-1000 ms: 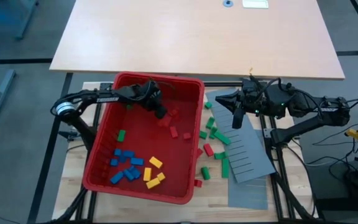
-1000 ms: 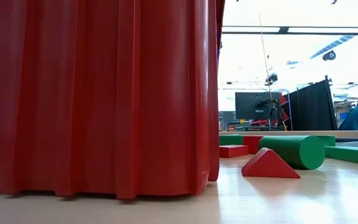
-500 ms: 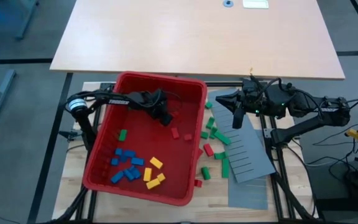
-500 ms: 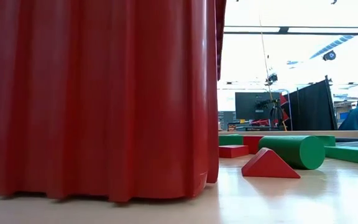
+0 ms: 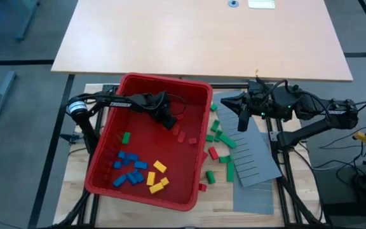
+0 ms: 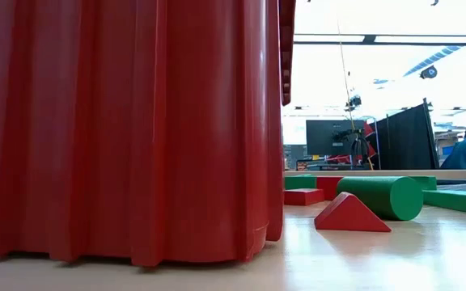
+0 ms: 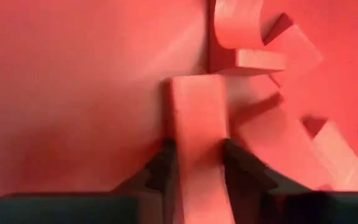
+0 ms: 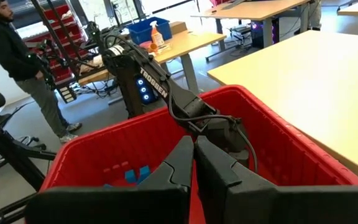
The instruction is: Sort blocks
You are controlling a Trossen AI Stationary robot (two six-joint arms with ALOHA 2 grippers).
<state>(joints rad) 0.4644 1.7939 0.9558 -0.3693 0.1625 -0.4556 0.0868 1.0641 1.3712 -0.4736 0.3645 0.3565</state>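
Left gripper (image 7: 194, 152) is closed on a red block (image 7: 196, 124) inside the red bin (image 5: 199, 86), low among other red blocks (image 5: 184, 135) (placing step, likely); next, release. Right gripper (image 8: 193, 152), fingers together, waits beside the bin.

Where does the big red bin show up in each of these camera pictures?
High view: the bin sits left of centre, its right edge beside loose green blocks.
Low view: its ribbed outer wall fills the left half.
Left wrist view: its floor fills the picture behind the left gripper, shut on a red block.
Right wrist view: its rim crosses the middle, beyond the shut right gripper.
Shared landmark: the bin itself.
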